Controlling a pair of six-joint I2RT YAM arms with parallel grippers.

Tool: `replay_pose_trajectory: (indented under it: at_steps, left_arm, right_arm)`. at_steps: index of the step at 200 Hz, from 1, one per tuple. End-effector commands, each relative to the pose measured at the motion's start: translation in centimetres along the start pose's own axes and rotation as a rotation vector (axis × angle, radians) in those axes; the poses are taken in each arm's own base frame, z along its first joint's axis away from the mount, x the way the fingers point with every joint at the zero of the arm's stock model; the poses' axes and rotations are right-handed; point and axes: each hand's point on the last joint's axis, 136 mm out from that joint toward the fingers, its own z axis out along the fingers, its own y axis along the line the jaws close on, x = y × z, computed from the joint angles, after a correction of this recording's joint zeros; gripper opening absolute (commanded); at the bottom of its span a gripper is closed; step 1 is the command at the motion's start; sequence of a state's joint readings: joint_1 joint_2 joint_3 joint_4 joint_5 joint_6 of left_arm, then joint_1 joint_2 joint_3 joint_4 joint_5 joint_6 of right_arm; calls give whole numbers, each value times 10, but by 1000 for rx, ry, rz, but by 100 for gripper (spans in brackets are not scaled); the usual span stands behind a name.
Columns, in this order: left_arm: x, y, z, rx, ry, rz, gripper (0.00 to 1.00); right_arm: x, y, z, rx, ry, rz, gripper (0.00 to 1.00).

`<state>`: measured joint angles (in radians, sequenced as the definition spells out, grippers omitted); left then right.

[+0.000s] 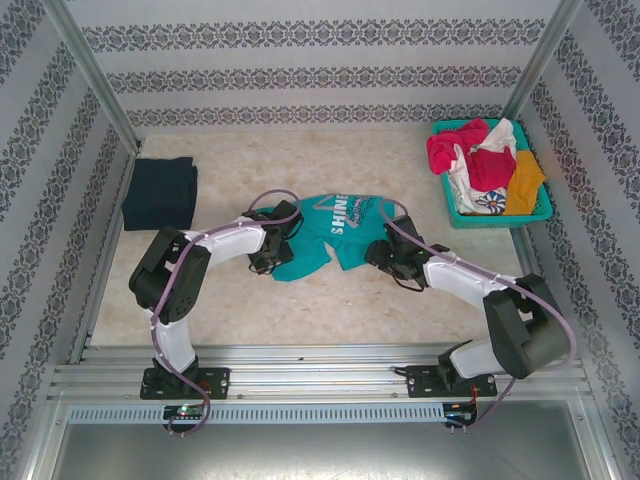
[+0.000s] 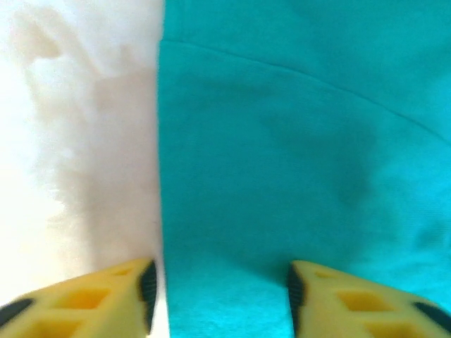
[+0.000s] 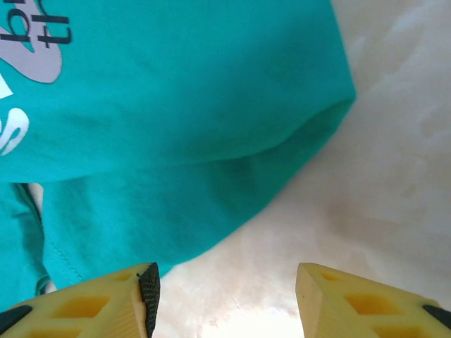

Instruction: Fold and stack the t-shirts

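Where teal t-shirt (image 1: 318,256) lies on bench (image 1: 300,315), left hand (image 2: 220,285) straddles its edge, right hand (image 3: 227,285) beside its hem, both parted.

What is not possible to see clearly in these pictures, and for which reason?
Top view: the print on the teal t-shirt, too small and partly hidden by folds.
Top view: how many shirts fill the basket; they overlap.
Left wrist view: the table, washed out by glare.
Right wrist view: the print, cut off by the left edge.
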<state>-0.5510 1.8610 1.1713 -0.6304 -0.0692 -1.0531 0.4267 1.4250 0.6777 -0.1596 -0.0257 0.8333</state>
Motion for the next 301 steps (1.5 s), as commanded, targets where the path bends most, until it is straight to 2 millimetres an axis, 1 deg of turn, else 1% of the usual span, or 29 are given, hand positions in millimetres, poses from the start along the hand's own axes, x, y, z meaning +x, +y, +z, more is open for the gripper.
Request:
replay_pose_trajectory:
  at_steps: [1,23,32,49,68,88,103,114,127,136,143,159,181,199,224,239,254,272,286,301]
  left_arm:
    - [14,-7,17,3,53,10,32]
    - [13,-6,16,6,44,9,8]
    - [12,-7,15,11,40,8,0]
    - [11,-5,14,11,32,3,0]
    - [7,0,9,8,1,-13,0]
    - [2,4,3,13,-20,-25,0]
    - [0,7,2,14,-21,-30,0]
    - [-1,8,3,15,-20,-33,0]
    - [-1,8,3,19,-18,-39,0]
    - [-1,9,3,19,-17,-44,0]
    - [-1,10,3,18,-21,-48,0]
    - [-7,16,-2,17,-40,-62,0]
    - [-17,27,-11,25,-69,-85,0]
    - [-25,36,-18,34,-86,-106,0]
    - [-34,44,-29,48,-108,-130,0]
    - [-37,46,-33,56,-115,-134,0]
    - [-39,47,-35,60,-117,-135,0]
    - [-39,47,-38,65,-120,-136,0]
    - [-39,47,-40,66,-122,-135,0]
    - [-40,50,-41,59,-127,-135,0]
  right_arm:
    - [-4,25,2,-49,3,-46,53]
    - [0,41,4,-36,5,-117,54]
    - [2,46,6,-19,3,-159,54]
    - [9,56,12,14,10,-237,54]
    - [18,64,20,43,34,-303,53]
    - [31,63,30,75,82,-345,52]
    - [42,62,36,89,126,-374,49]
    - [48,60,37,109,150,-398,39]
    - [48,56,34,139,147,-409,23]
    - [44,53,29,155,121,-411,9]
    - [38,49,23,170,93,-411,0]
    - [16,36,3,215,14,-407,0]
    - [-15,5,-24,290,-70,-360,0]
    - [-40,-18,-47,320,-139,-300,0]
    - [-74,-36,-82,347,-256,-248,0]
    - [-91,-41,-99,329,-320,-214,0]
    - [-99,-42,-107,292,-340,-194,0]
    - [-102,-36,-109,247,-341,-206,0]
    - [-98,-39,-108,253,-321,-200,0]
    - [-90,-50,-110,277,-322,-184,0]
